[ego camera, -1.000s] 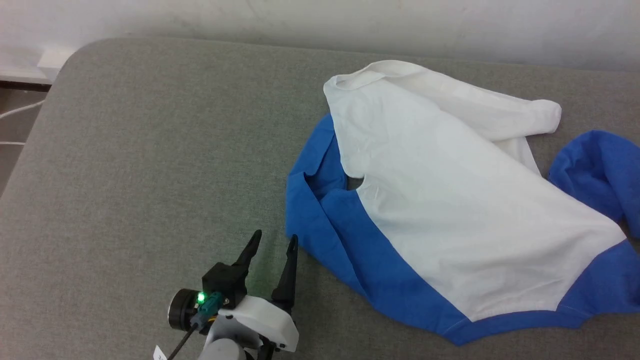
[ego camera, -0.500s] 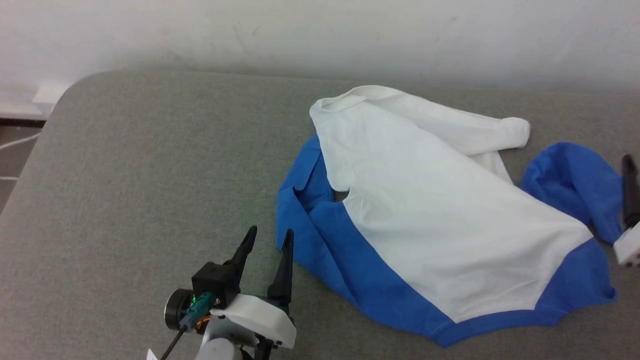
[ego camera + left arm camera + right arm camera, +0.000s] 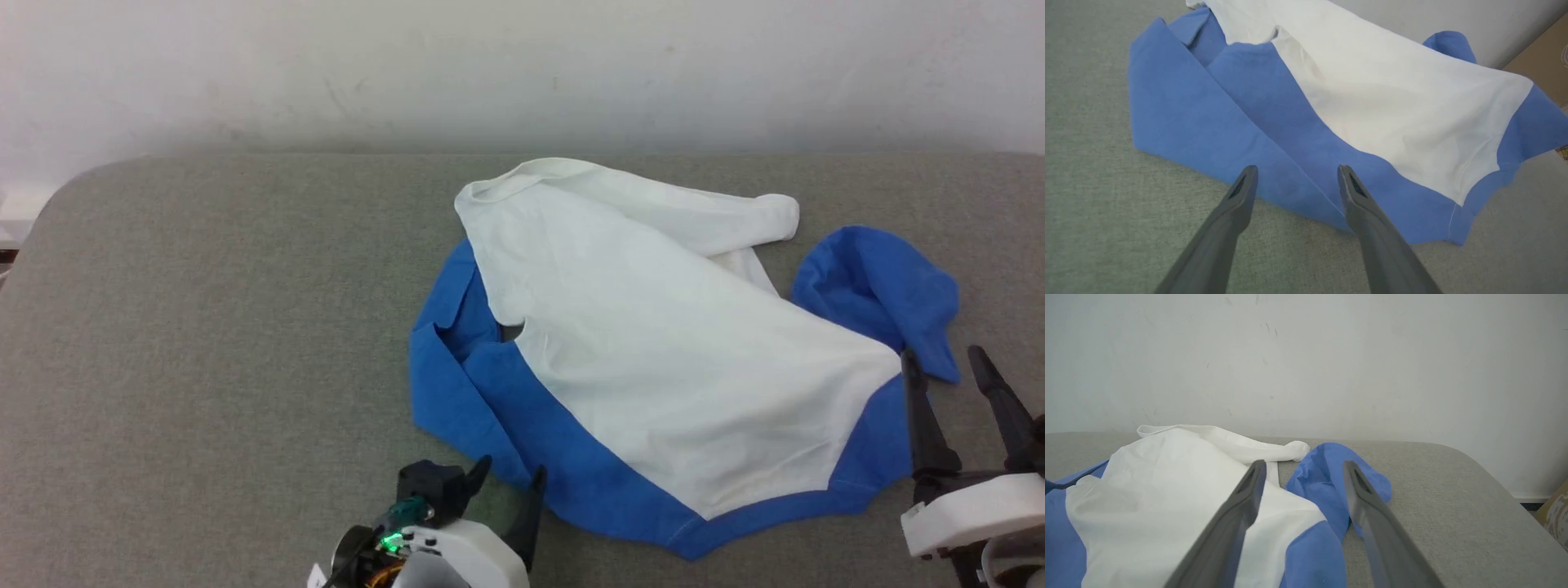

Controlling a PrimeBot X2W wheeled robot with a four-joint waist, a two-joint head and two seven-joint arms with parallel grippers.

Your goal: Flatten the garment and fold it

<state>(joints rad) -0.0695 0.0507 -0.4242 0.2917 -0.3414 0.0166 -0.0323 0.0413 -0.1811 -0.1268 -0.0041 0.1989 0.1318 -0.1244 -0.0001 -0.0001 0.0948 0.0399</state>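
The garment (image 3: 653, 351) lies crumpled on the grey table: a white body with royal-blue sleeves bunched along its near-left and right sides. My left gripper (image 3: 508, 478) is open at the bottom of the head view, its tips just short of the blue near edge. In the left wrist view that gripper (image 3: 1294, 169) points at a blue fold of the garment (image 3: 1372, 106). My right gripper (image 3: 943, 359) stands open at the lower right, beside the blue sleeve. In the right wrist view its fingers (image 3: 1302, 465) hover above the garment (image 3: 1167, 506), empty.
The grey padded table (image 3: 204, 327) stretches wide to the left of the garment, with rounded far corners. A white wall (image 3: 522, 65) runs behind it. A brown cardboard box (image 3: 1545, 61) stands past the table's right end.
The head camera has tilted and turned, shifting the whole picture left and down. My right gripper has come into view at the lower right. The garment lies as before.
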